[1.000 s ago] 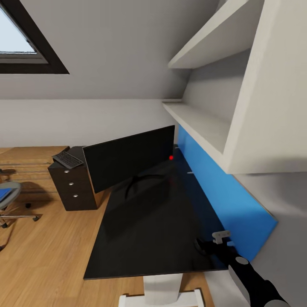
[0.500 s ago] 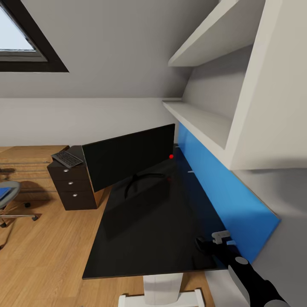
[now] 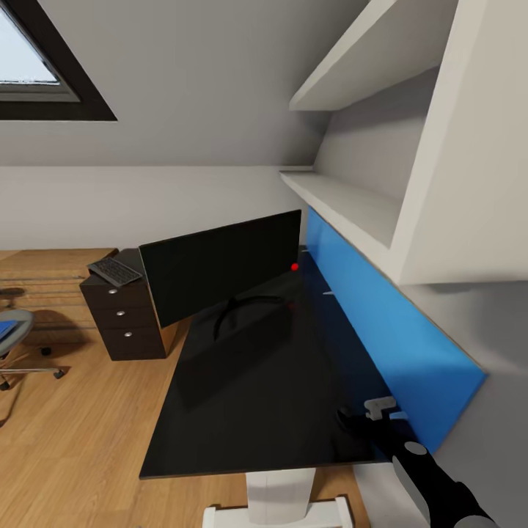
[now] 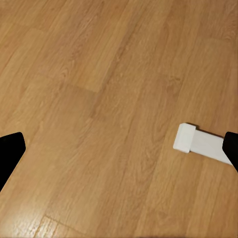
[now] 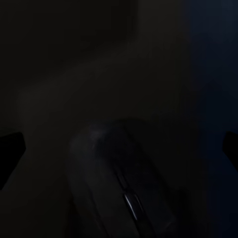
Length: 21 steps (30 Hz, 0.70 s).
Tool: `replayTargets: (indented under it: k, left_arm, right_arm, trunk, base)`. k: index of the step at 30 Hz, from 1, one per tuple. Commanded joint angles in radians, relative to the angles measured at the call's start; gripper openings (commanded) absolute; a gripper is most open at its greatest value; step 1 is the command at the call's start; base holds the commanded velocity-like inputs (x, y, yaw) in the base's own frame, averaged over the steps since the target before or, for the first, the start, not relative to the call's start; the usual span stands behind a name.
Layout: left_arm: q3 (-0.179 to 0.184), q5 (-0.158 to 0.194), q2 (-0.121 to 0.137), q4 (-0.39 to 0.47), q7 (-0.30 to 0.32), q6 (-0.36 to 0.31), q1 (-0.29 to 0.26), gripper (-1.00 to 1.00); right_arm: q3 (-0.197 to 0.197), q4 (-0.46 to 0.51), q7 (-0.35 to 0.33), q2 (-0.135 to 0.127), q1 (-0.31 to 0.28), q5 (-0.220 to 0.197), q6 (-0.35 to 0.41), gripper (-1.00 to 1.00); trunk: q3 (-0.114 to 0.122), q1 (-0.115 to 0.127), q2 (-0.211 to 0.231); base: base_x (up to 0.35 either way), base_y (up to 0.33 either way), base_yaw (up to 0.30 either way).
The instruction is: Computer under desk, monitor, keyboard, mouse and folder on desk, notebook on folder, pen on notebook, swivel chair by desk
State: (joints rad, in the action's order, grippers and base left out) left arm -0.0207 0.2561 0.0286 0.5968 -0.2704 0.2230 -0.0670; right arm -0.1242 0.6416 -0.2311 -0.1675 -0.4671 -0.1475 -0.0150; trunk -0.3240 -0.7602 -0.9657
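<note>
Here, the right gripper (image 3: 350, 423) hangs low over the near end of the desk (image 3: 249, 396), fingers spread wide, holding nothing.

In the right wrist view the mouse (image 5: 119, 186) lies on the dark top between the far-apart fingertips, untouched; in the left wrist view the left gripper's (image 4: 119, 151) fingertips stand wide apart over the wooden floor (image 4: 99, 99) and a white desk foot (image 4: 201, 145); the monitor (image 3: 220, 268) stands mid-desk at twelve o'clock; the keyboard (image 3: 115, 271) rests on the drawer end at eleven; the swivel chair (image 3: 16, 337) carries the blue folder (image 3: 6, 331) at nine.
</note>
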Motion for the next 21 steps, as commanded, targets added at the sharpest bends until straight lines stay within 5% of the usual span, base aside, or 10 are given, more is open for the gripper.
replayTargets:
  k: [1,21]
  left_arm:
    - [0.002,0.009,0.0,0.0,-0.001,0.004,-0.001,1.0]
    - [0.002,0.009,0.0,0.0,-0.001,0.004,-0.001,1.0]
  right_arm:
    - [-0.005,0.0,0.0,-0.001,-0.001,-0.01,-0.001,1.0]
    - [-0.005,-0.002,0.001,-0.001,-0.001,-0.01,0.003,1.0]
  trunk:
    - [-0.004,-0.004,-0.008]
    - [-0.067,-0.081,-0.148]
  base:
    - [0.0,0.0,0.0]
    - [0.0,0.0,0.0]
